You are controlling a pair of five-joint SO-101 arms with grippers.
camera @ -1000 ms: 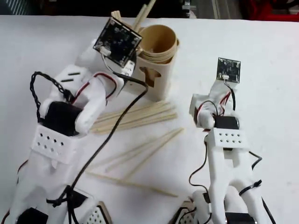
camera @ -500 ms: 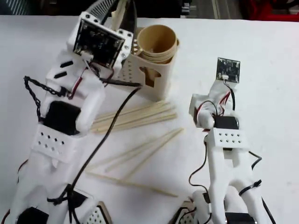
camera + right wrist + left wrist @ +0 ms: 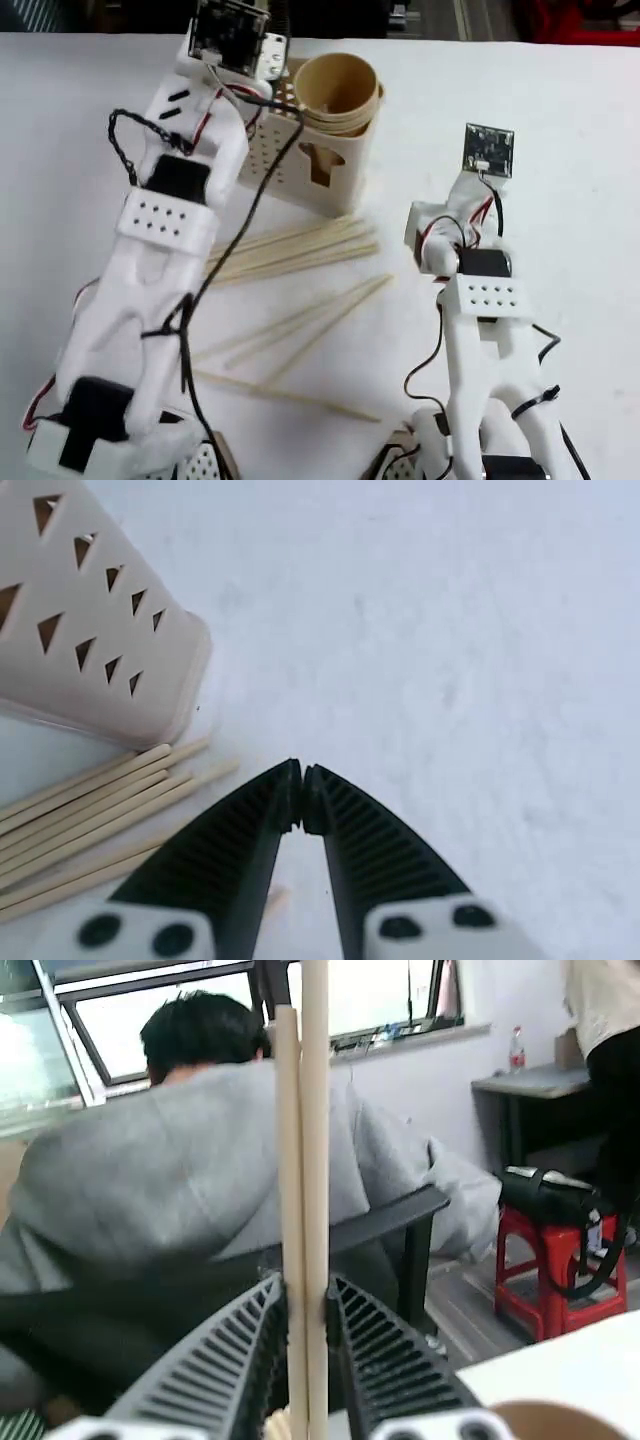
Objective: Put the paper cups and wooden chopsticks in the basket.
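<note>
The step in hand looks to be dropping chopsticks into the basket. The left hand (image 3: 305, 1295) is clamped on a pair of pale, smooth wooden chopsticks (image 3: 303, 1140), held upright and side by side between its black ribbed jaws. In the high view that arm stretches to the far corner of the beige perforated plastic basket (image 3: 335, 180), just beside the nested tan paper cups (image 3: 338, 88) already standing in it (the wrist hides whether the sticks' lower ends are inside the rim). The next move, I judge, calls for lowering the pair straight down beside the cups and parting the jaws only once the ends are below the rim, since thin round sticks would otherwise tip out or roll. More loose wooden chopsticks (image 3: 290, 250) lie on the white worktop (image 3: 570, 110) in front of the basket, one bundle close together and a few scattered nearer the arms, so much is left to do. The right hand (image 3: 301, 785) hangs low over the worktop, jaws together on nothing, near that bundle and the basket's triangle-pierced wall.
</note>
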